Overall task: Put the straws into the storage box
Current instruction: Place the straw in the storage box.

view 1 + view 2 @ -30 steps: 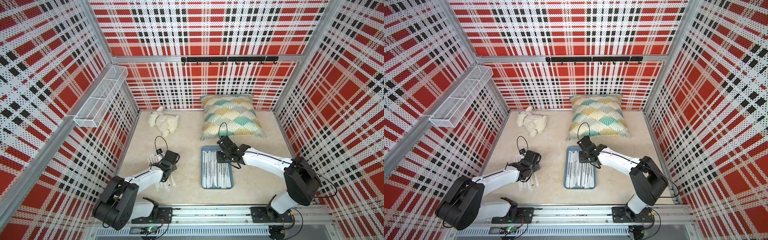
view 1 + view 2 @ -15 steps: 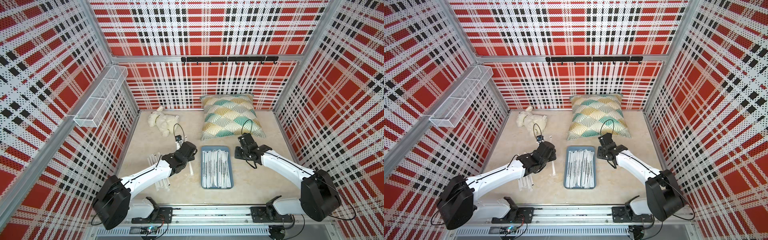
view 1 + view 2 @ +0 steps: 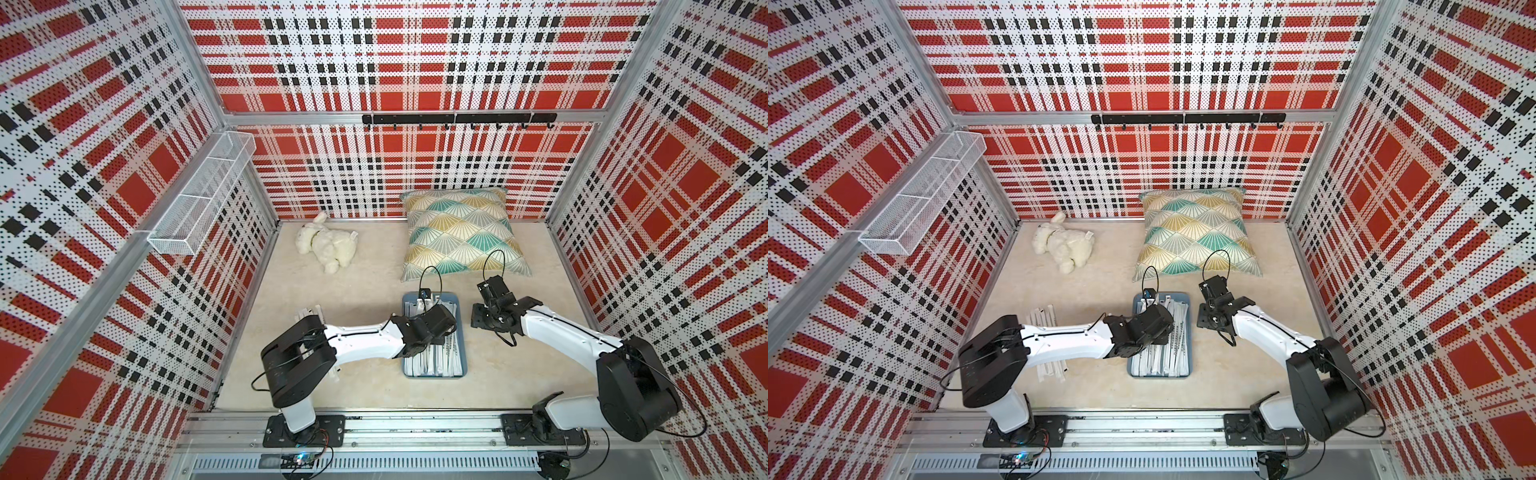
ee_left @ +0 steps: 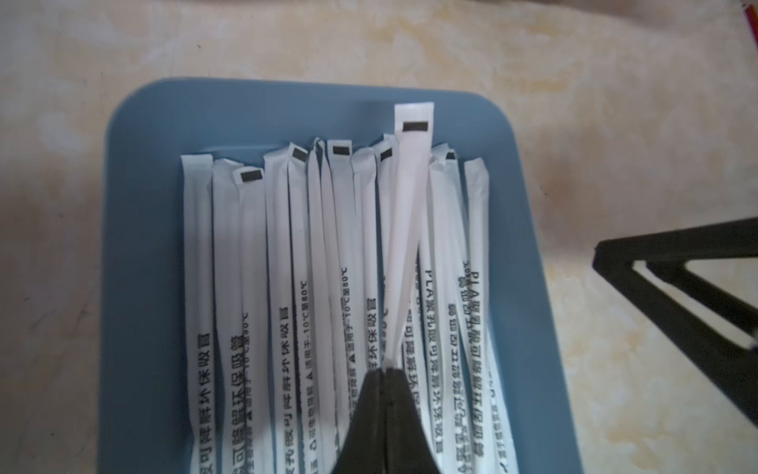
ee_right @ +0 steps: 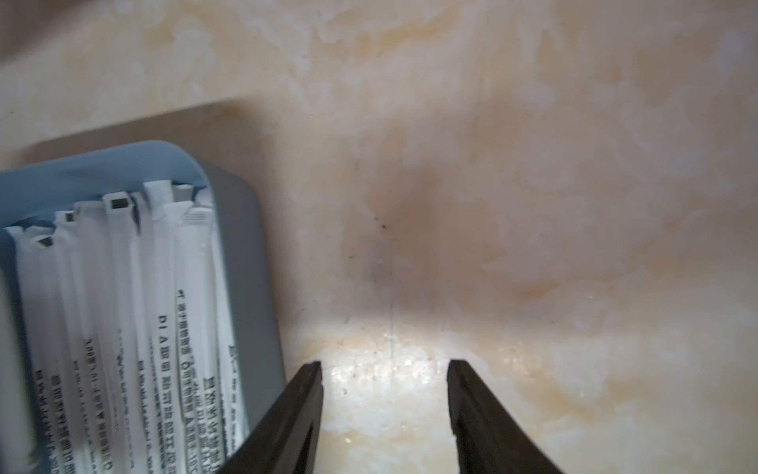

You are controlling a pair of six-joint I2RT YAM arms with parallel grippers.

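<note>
Loose straws (image 3: 1044,318): a small pile on the table (image 3: 1100,266), well behind the left pincer (image 4: 385,371), beside and partly under that arm's elbow. The left arm is the nearer one. The box (image 4: 135,205) sits between this pile and the right pincer (image 5: 385,369).

Left pincer: tips pressed together, clamped on one straw (image 4: 410,184) partway along its length, and hanging over the box. The held straw runs straight ahead of the tips. Its long axis lines up with the box's long sides and with the straws (image 4: 279,246) already lying inside, which sit under and ahead of the pincer. Its far end reaches past the other ends, over the slope of the box's far wall. Cannot tell whether it touches the row below.

Judgement: this one is at the placing step. Letting go here should drop it in, though the forward end may ride up the wall unless it is drawn back a little.

Writing: wrappers read "PLA" followed by Chinese characters. One line carries "-10°C" and "80°C". There is a black bar near each sealed end.

Right pincer: tips apart with nothing between them, over bare table. The box's long wall lies just off to its side, and I see no contact. It is moving, and clear of the drop.
</note>
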